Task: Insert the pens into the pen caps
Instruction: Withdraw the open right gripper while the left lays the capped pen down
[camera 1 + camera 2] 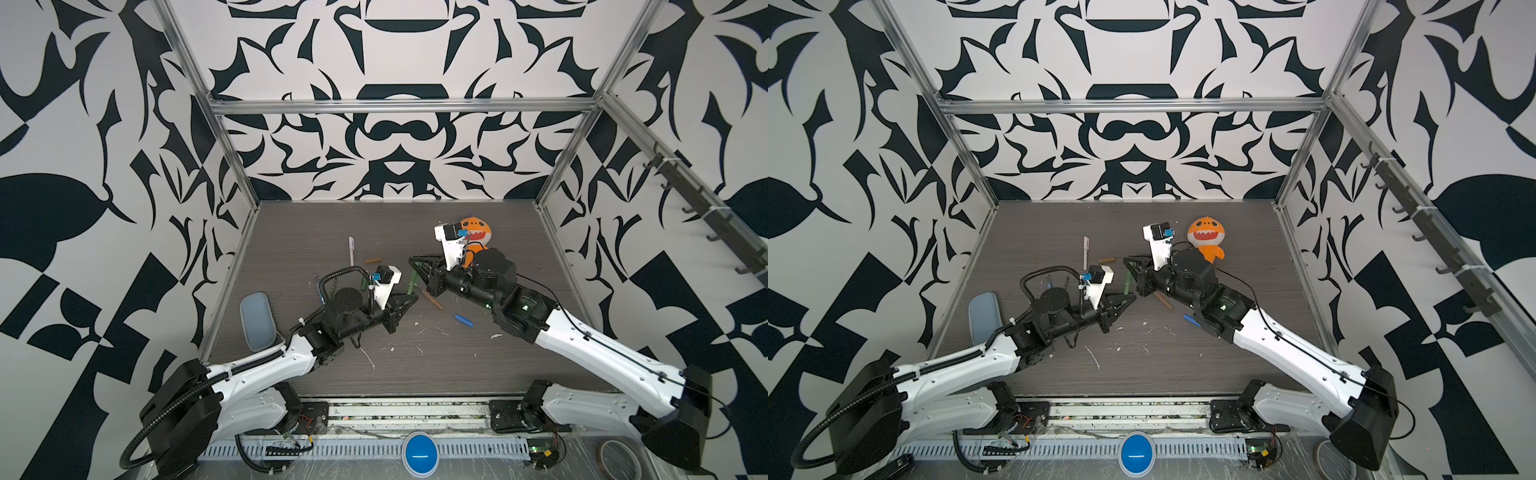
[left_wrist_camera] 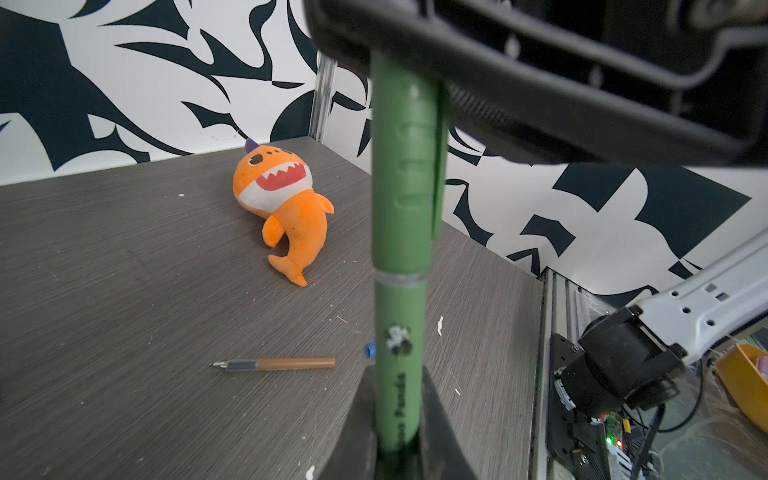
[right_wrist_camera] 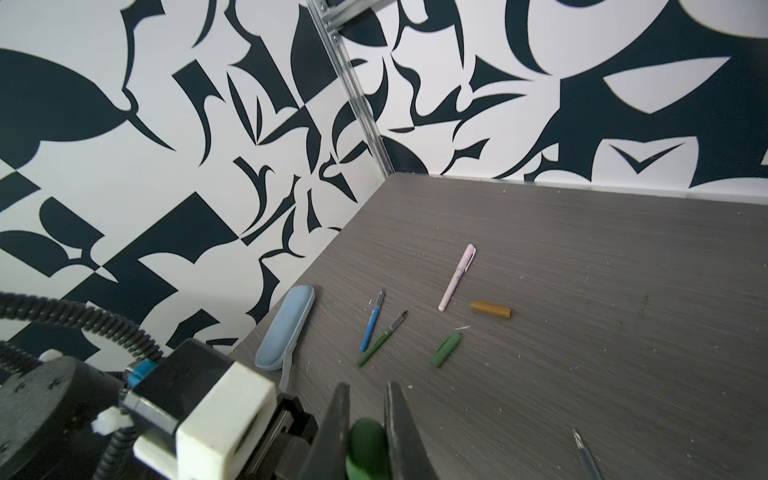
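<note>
At centre, left end effector (image 1: pixel 411 299) and right end effector (image 1: pixel 413 262) pinch one capped green pen (image 2: pixel 399 316) (seam visible).

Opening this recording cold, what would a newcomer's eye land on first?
The two arms meet over the middle of the table. The left end effector grips a green pen, and the right end effector pinches the green cap, which appears seated on it. Next comes the orange shark plush, lying near the back right, then the pale blue pouch at the left edge.
</note>
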`<state>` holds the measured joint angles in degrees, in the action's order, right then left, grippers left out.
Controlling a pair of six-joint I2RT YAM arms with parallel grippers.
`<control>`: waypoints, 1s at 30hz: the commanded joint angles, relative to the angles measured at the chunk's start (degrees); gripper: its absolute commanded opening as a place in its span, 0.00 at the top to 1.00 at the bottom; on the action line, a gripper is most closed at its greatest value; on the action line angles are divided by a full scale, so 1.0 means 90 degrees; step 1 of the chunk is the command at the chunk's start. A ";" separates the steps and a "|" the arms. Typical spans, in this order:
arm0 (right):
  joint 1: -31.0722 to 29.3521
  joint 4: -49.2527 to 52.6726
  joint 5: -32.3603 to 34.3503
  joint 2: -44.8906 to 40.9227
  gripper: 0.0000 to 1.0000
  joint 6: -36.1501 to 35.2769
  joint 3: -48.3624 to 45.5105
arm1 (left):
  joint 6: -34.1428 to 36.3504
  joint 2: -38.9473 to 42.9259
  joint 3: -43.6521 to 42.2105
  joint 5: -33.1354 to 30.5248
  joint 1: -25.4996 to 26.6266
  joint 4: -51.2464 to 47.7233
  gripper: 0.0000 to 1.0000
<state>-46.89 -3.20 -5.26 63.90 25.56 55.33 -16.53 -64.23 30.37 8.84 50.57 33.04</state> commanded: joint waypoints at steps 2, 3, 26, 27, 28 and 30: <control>-0.0160 0.0706 -0.0560 0.0184 0.97 0.0060 -0.0518 | -0.0033 0.0043 0.0763 -0.0085 -0.0107 0.1448 1.00; -0.0155 0.0689 -0.0561 0.0202 0.97 0.0053 -0.0580 | -0.0094 0.0028 0.0772 -0.0094 -0.0148 0.1545 1.00; 0.0013 0.1053 0.0757 -0.0747 0.53 -0.0448 0.1146 | -0.1053 -0.0755 0.0148 0.0779 -0.0537 0.0719 1.00; 0.0015 0.1073 0.0772 -0.0837 0.53 -0.0487 0.1172 | -0.1093 -0.0723 0.0042 0.0651 -0.0539 0.0619 1.00; 0.0011 0.1088 0.0778 -0.0922 0.53 -0.0513 0.1137 | -0.1093 -0.0685 -0.0015 0.0524 -0.0535 0.0487 1.00; 0.0013 0.1079 0.0935 -0.1163 0.53 -0.0511 0.0896 | -0.1084 -0.0563 0.0048 0.0107 -0.0580 -0.0103 1.00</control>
<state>-46.85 5.65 0.62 55.88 22.72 63.37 -24.36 -70.39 30.79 13.93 45.95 35.33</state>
